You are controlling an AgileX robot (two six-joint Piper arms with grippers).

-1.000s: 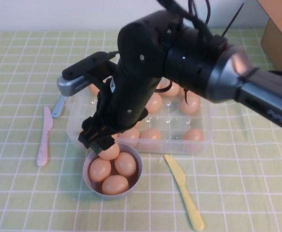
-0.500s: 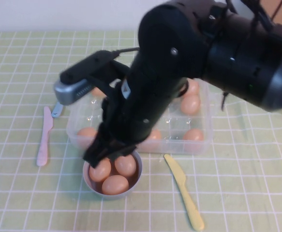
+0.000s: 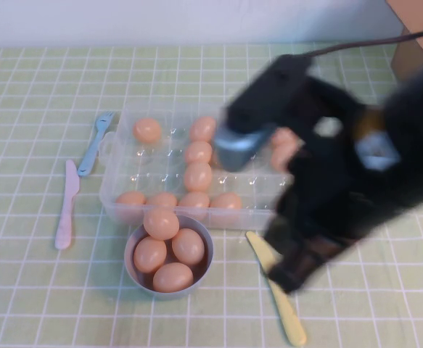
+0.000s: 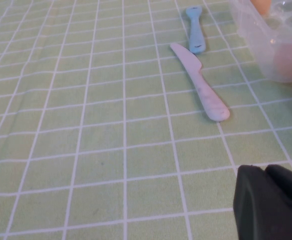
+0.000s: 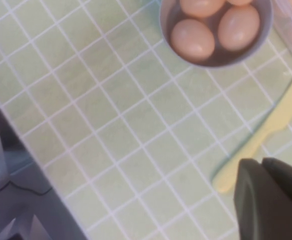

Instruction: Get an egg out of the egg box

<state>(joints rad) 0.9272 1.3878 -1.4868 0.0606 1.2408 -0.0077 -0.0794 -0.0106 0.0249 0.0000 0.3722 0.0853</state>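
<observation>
The clear egg box [image 3: 115, 190] holds several peach eggs, such as one egg [image 3: 197, 176] in its middle row. Just in front of it, a grey-blue bowl [image 3: 133, 270] has several eggs, one egg [image 3: 160, 223] lying on top of the others. My right gripper [image 3: 289, 279] is blurred, shut and empty above the yellow knife, to the right of the bowl. The right wrist view shows its shut fingers [image 5: 262, 162] and the bowl [image 5: 216, 61] beyond them. My left gripper [image 4: 263, 170] is shut and empty over bare cloth, left of the egg box [image 4: 266, 45].
A pink knife [image 3: 67, 206] and a blue fork [image 3: 95, 141] lie left of the box. A yellow knife [image 3: 280, 297] lies front right of the bowl. A cardboard box [image 3: 414, 36] stands at the back right. The table's edge [image 5: 20, 165] shows in the right wrist view.
My right gripper let an egg go into the bowl, shut, and swung away to the right. The bowl now has one more egg on top.
</observation>
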